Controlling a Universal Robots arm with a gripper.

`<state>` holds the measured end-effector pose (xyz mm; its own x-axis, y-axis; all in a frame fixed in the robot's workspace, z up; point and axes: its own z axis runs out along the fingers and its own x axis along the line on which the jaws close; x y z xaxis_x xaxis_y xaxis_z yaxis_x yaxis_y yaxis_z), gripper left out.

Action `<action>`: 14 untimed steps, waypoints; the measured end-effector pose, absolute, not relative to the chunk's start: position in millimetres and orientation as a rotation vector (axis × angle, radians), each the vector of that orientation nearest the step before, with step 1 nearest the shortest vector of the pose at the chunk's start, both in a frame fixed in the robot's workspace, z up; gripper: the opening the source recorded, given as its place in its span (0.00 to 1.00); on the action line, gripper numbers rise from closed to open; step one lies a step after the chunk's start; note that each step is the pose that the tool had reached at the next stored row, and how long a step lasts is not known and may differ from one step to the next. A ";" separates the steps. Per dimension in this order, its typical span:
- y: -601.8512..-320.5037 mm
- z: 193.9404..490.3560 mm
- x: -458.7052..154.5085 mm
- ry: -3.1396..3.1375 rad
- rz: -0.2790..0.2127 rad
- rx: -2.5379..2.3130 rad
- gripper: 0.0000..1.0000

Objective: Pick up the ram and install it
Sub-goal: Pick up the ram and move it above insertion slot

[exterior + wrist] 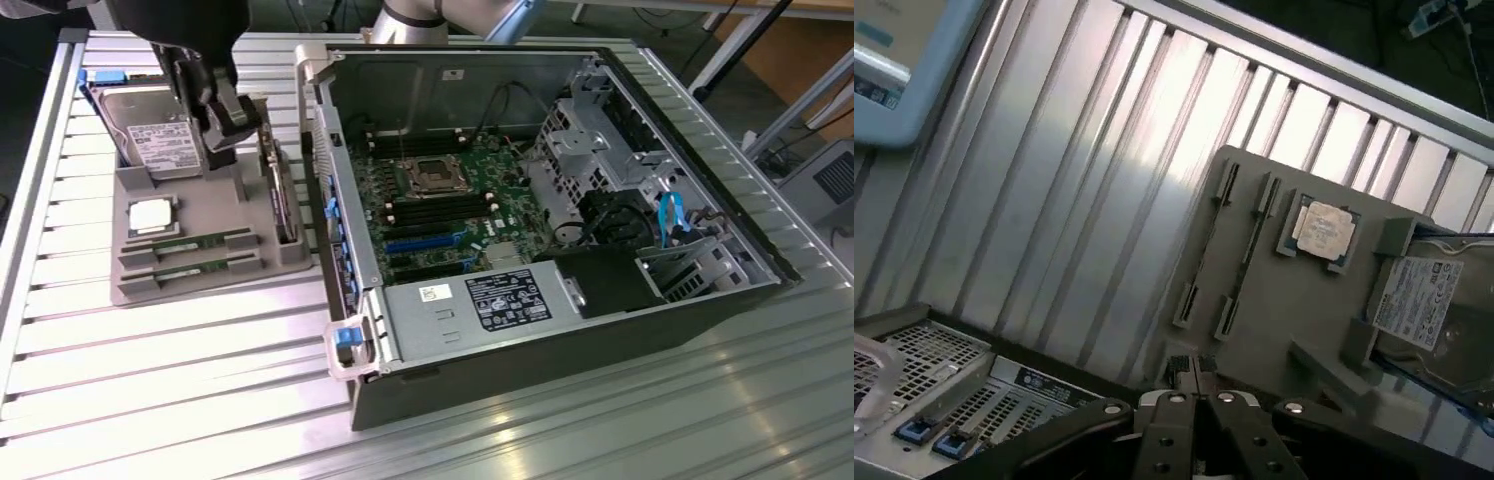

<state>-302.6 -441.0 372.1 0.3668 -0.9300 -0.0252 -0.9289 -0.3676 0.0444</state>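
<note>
Starting at the exterior view's left, you have the ribbed metal surface (160, 380) carrying a grey parts tray (274, 262). A hard drive (158, 135) lies at the tray's far end, and a square silver processor (151, 214) lies just in front of it. Nearer the camera, the first ram stick (183, 243) and the second ram stick (190, 268) each sit on edge in their own slot, side by side and parallel. Neither has been lifted.

Your end effector (230, 135) hangs above the tray's far right part, over the hard drive's edge and clear of both sticks. In the wrist view, the end effector (1192, 372) has its fingers pressed together with nothing between them. Beyond it that view shows the tray (1274, 330) with the processor (1324, 230) and the hard drive (1419, 300).

Just to the right, a wider expansion card (280, 195) stands on edge along the tray's right side. Beside the tray is the open computer case (534, 380), lying on its side. Inside it you see the motherboard (461, 235), with the processor socket (434, 178) and long black slots (424, 213) next to it. The power supply (501, 300) is at the case's near end, and a blue cable (671, 215) loops by the drive cage further right.
</note>
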 end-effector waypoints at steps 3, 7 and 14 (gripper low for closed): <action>-441.0 370.2 -302.6 -1.932 -0.074 2.452 0.10; -441.0 367.7 -302.6 -2.116 -0.076 2.300 0.10; -441.1 366.1 -302.8 -2.240 -0.077 2.183 0.24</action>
<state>-302.8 -441.1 366.1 -0.0263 -0.9993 -0.0253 -0.9987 0.0252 0.0443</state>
